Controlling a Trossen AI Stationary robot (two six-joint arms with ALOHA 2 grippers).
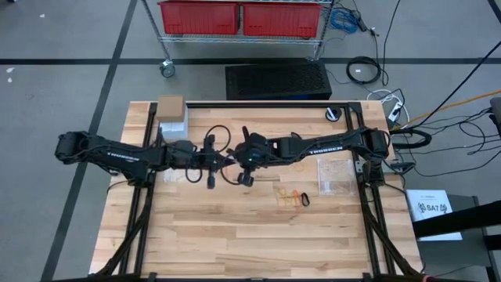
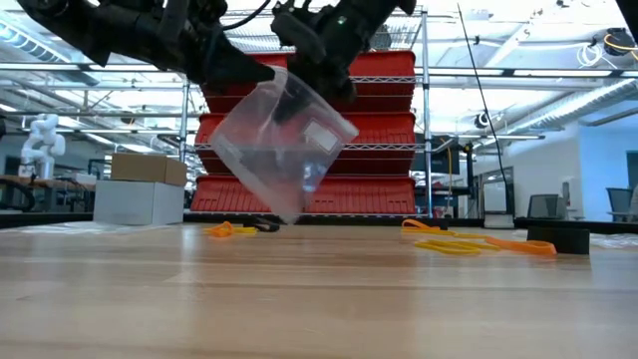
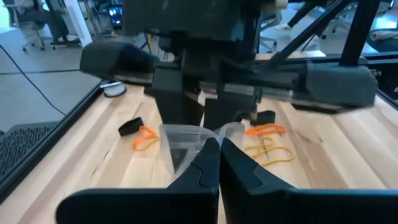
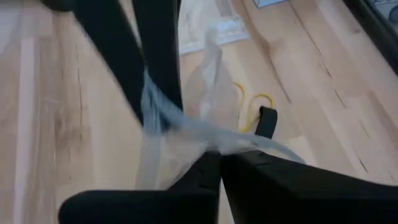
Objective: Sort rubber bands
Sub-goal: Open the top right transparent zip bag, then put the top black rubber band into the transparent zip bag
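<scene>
A clear plastic bag (image 2: 284,150) hangs in the air over the middle of the table, between my two grippers. My left gripper (image 2: 239,72) (image 3: 217,144) is shut on it from the left. My right gripper (image 2: 321,62) (image 4: 221,158) is shut on it from the right. Orange rubber bands (image 3: 146,138) (image 3: 264,130), yellow ones (image 3: 272,153) (image 4: 252,102) and black ones (image 3: 130,127) (image 4: 267,122) lie loose on the wood near and beneath the bag. In the high view they form a small cluster (image 1: 293,197). My left gripper pinches the bag's upper edge (image 3: 208,134) between its two shut fingers, slanting down from the table's left. The film bunches at the fingertips. The bag hangs below, clear of the table. My right gripper pinches a gathered strip of the bag's film (image 4: 205,140) between its shut fingers, coming from the table's right. The film stretches from there to the left gripper's fingers (image 4: 155,68). The bag's body (image 2: 289,170) hangs tilted below the fingers.
More clear bags (image 1: 333,176) lie flat toward the table's right side, and another lies at the left (image 1: 174,176). A cardboard box (image 1: 171,106) sits on the far left corner. A black roll (image 1: 334,113) rests at the far edge. The near half of the table (image 1: 250,243) is bare wood.
</scene>
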